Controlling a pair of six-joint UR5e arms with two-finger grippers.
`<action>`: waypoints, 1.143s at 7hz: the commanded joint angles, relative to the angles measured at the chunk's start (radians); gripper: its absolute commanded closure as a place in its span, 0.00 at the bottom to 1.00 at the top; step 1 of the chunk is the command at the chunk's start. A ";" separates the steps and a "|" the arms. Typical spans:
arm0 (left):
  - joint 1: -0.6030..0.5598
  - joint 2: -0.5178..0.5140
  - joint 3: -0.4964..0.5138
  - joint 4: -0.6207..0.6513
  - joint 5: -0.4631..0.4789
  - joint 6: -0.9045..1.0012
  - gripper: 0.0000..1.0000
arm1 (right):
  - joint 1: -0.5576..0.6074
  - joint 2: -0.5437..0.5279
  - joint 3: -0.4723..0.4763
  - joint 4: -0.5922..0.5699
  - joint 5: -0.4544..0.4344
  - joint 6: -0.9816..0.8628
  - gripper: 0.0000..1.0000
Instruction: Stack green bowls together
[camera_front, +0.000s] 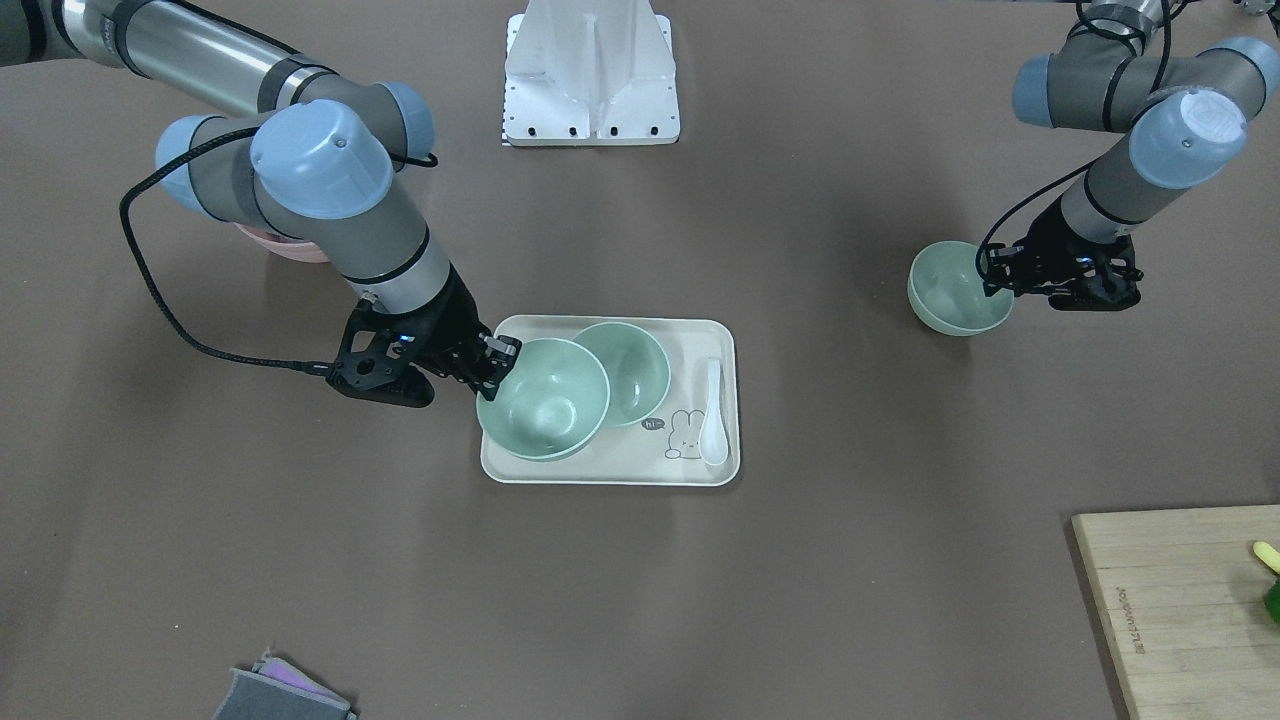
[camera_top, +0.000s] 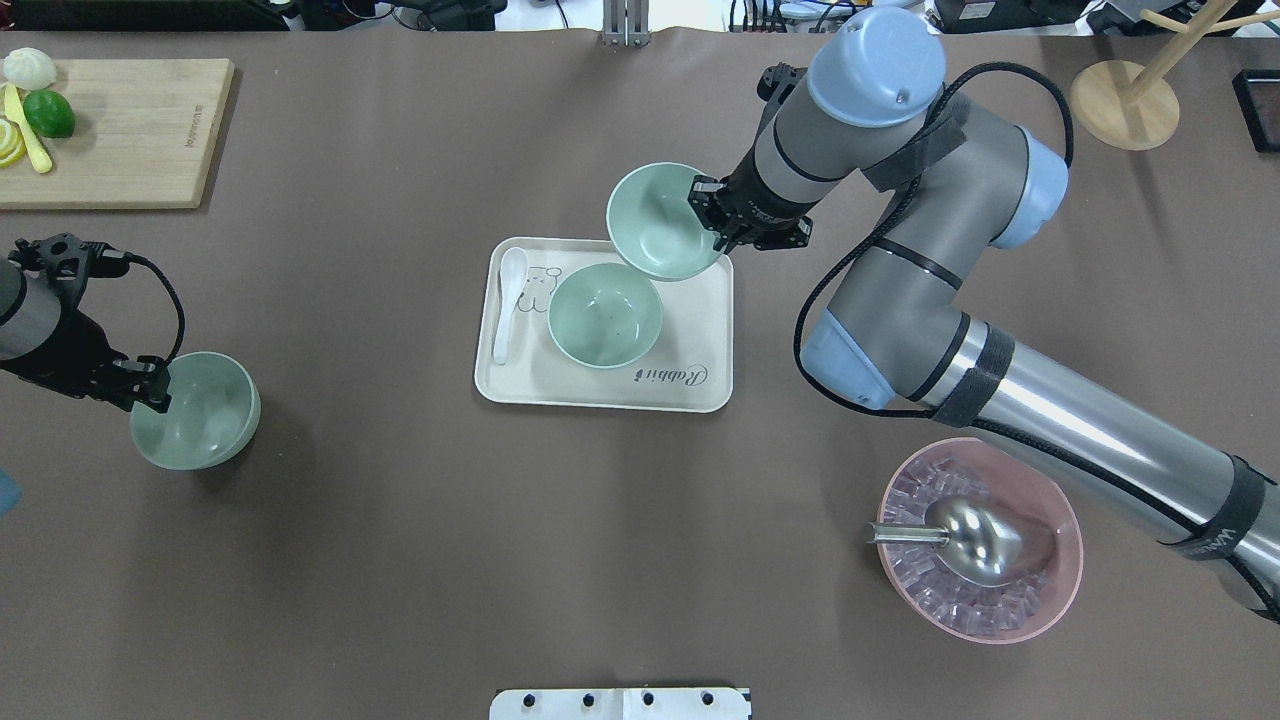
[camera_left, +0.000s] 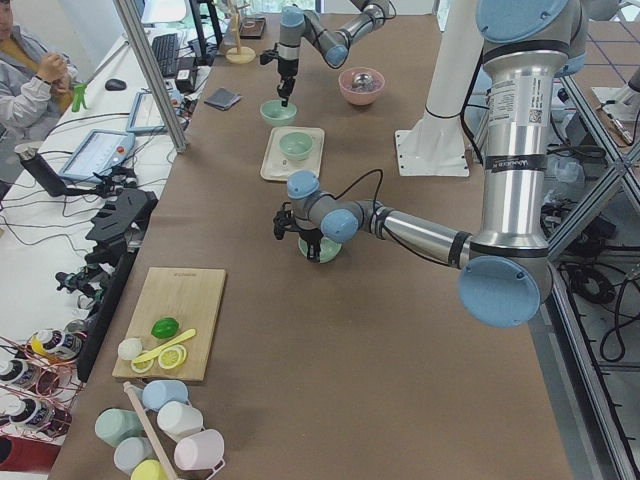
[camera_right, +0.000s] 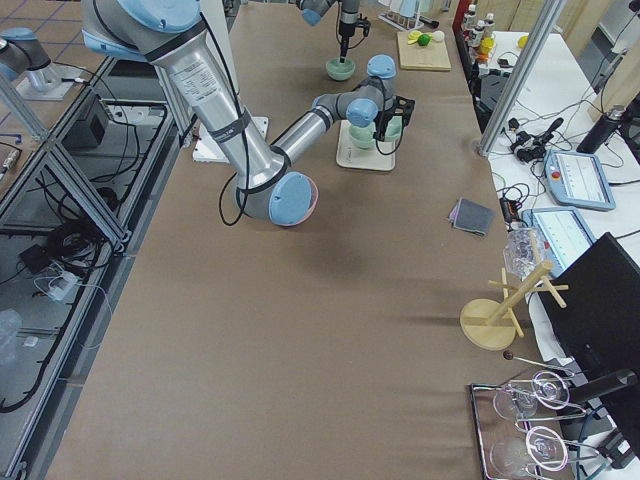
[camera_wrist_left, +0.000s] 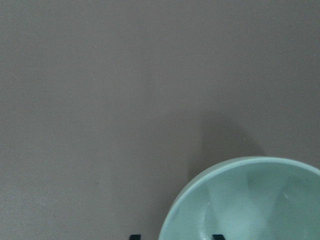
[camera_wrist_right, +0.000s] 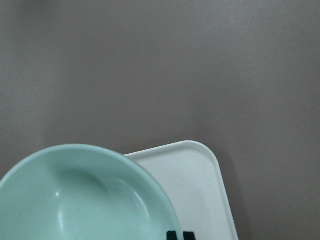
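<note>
Three pale green bowls. One (camera_top: 604, 315) (camera_front: 630, 370) sits in the cream tray (camera_top: 690, 385) (camera_front: 600, 465). My right gripper (camera_top: 712, 212) (camera_front: 497, 362) is shut on the rim of a second bowl (camera_top: 655, 225) (camera_front: 543, 400) (camera_wrist_right: 85, 200), held tilted above the tray's far right corner and overlapping the tray bowl. The third bowl (camera_top: 196, 412) (camera_front: 955, 290) (camera_wrist_left: 245, 200) stands on the table at the left. My left gripper (camera_top: 155, 385) (camera_front: 995, 268) is at its rim, one finger inside and one outside with a wide gap, so open.
A white spoon (camera_top: 508, 300) lies in the tray's left side. A pink bowl (camera_top: 1060, 520) of ice with a metal scoop is at the near right. A cutting board (camera_top: 130, 130) with fruit is at the far left, a wooden stand (camera_top: 1125, 100) at the far right.
</note>
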 joint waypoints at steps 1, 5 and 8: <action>0.000 -0.012 0.008 -0.001 -0.048 0.000 1.00 | -0.045 0.039 -0.009 0.005 -0.038 0.050 1.00; -0.001 -0.034 0.009 0.006 -0.115 0.000 1.00 | -0.098 0.089 -0.080 0.062 -0.084 0.081 1.00; -0.001 -0.035 0.005 0.013 -0.140 -0.004 1.00 | -0.103 0.072 -0.077 0.060 -0.075 0.087 1.00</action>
